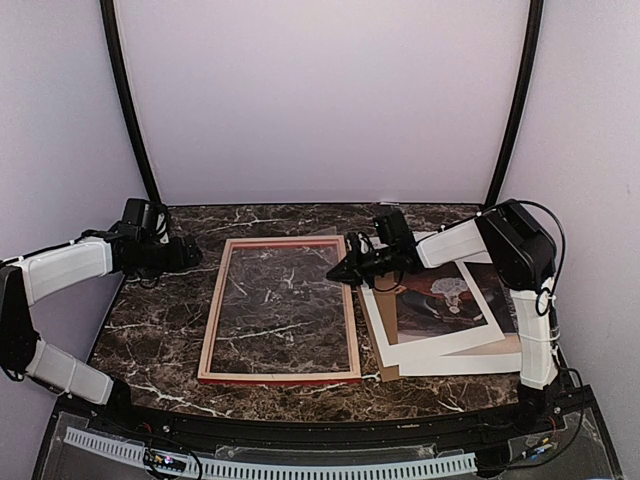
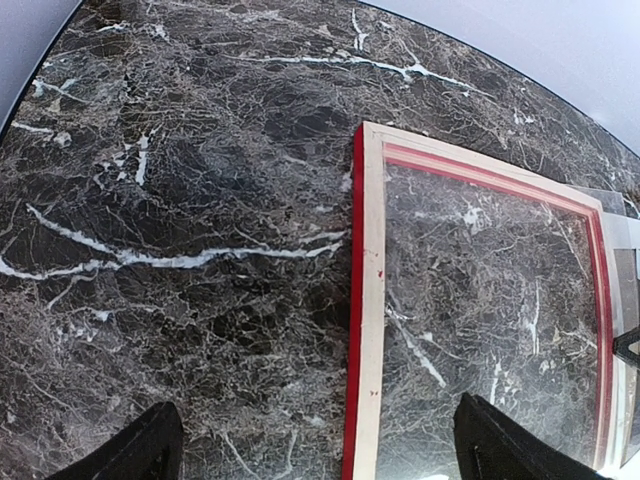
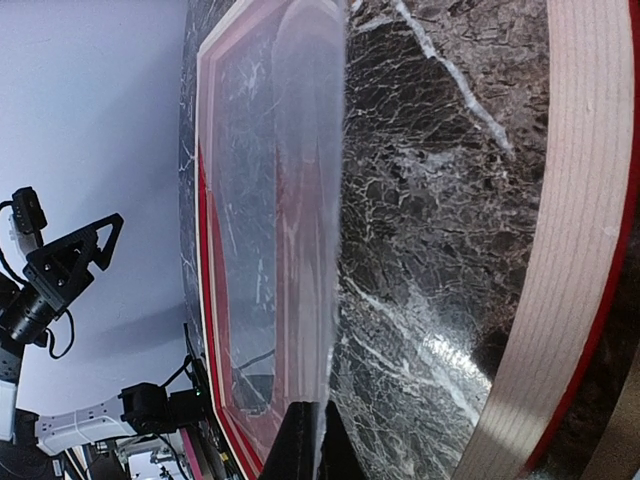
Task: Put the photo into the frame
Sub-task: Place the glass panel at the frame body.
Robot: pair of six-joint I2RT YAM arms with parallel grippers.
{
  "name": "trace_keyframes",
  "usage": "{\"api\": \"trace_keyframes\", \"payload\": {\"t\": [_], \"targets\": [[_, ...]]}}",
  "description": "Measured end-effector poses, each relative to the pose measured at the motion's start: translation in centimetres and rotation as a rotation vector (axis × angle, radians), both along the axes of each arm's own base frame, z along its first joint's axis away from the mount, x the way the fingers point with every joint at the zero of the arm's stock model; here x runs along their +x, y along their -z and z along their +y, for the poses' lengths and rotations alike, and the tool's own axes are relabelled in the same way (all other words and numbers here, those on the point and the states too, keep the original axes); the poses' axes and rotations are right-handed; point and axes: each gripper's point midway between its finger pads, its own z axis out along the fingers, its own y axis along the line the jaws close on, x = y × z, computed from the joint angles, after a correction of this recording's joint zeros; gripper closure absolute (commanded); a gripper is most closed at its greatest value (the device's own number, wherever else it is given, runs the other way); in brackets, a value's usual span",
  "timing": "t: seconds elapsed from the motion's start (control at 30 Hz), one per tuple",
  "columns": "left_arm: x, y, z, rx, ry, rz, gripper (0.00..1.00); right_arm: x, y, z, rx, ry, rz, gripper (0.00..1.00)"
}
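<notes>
The frame [image 1: 214, 312] lies flat mid-table, pale wood back up and red showing at its edges, with marble visible through its opening. To its right the photo [image 1: 440, 305] lies face up, a dark brown scene inside a white margin. My right gripper [image 1: 335, 272] is shut on the edge of a clear sheet [image 3: 300, 200], which it holds tilted over the frame's right rail [image 3: 575, 250]. The right gripper [image 3: 320, 440] pinches that sheet between its fingertips. My left gripper [image 1: 190, 250] hangs open over the bare table left of the frame, the left gripper [image 2: 320, 440] empty.
A brown board [image 1: 388, 372] pokes out from under the photo. The dark marble table [image 1: 160, 330] is bare to the left of the frame. Two black posts stand at the back corners against pale walls. The clear sheet's corner [image 2: 612, 215] shows beyond the frame.
</notes>
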Motion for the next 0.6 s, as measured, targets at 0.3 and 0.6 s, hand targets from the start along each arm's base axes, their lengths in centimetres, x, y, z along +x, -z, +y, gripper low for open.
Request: {"api": "trace_keyframes", "payload": {"t": [0.3, 0.6], "targets": [[-0.01, -0.01, -0.10, 0.000, 0.003, 0.000, 0.03, 0.00, 0.03, 0.03, -0.002, 0.002, -0.001, 1.00], [-0.03, 0.01, -0.17, 0.000, 0.005, 0.000, 0.03, -0.13, 0.10, 0.25, -0.008, 0.003, -0.005, 1.00]]}}
